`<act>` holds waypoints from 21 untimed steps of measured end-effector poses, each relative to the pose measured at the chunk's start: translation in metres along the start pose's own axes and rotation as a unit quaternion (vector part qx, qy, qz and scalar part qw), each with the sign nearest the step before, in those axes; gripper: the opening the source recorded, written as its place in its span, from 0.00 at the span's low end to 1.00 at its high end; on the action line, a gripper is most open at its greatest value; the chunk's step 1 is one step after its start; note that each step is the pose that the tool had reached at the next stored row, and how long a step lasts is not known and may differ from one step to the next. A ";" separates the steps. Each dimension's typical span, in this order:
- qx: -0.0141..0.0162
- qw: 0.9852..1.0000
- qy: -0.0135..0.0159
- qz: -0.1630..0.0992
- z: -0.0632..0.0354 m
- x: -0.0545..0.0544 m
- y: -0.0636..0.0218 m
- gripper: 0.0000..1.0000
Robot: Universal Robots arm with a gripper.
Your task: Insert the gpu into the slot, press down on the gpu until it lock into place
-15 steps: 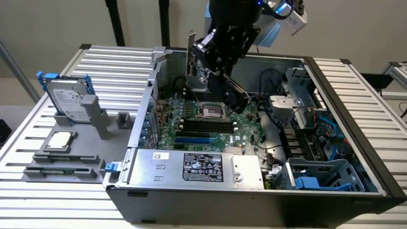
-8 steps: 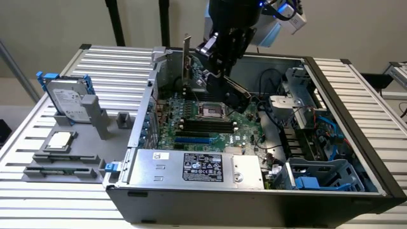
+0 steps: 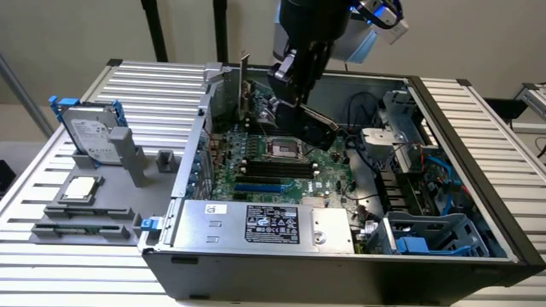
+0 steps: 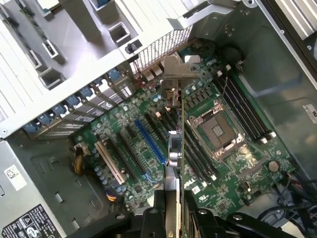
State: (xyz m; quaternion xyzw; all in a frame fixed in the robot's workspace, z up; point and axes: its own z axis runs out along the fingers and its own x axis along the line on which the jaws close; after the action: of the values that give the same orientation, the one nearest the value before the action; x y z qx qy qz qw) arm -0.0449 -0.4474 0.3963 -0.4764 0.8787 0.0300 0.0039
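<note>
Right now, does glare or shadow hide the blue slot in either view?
Exterior view: slot evenly lit, no glare; a blue glow on the arm above. Wrist view: slot unshadowed beside the gpu in the pincer; table slats wash out white.

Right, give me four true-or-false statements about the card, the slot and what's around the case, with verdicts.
1. The gripper grips the gpu above the motherboard. True.
2. The gpu sits in the blue slot. False: the slot is bare.
3. A hard drive stands outside the case, on the exterior view's left. True.
4. A cooler covers the CPU socket. False: the socket is uncovered.
</note>
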 end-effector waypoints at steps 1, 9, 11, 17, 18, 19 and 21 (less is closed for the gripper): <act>0.000 1.000 0.000 -0.009 0.0006 0.000 0.0000 0.26; -0.004 0.993 0.006 -0.118 0.0088 0.000 -0.0004 0.26; -0.005 0.990 0.007 -0.139 0.0106 0.000 -0.0005 0.26; -0.007 0.980 0.010 -0.196 0.0168 0.001 -0.0008 0.26; -0.007 0.979 0.010 -0.205 0.0179 0.001 -0.0009 0.26; -0.008 0.977 0.010 -0.214 0.0191 0.001 -0.0010 0.26; -0.008 0.973 0.011 -0.232 0.0215 0.001 -0.0011 0.26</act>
State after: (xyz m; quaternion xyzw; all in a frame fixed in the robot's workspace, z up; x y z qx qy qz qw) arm -0.0449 -0.4474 0.3747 -0.6677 0.7438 0.0300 -0.0030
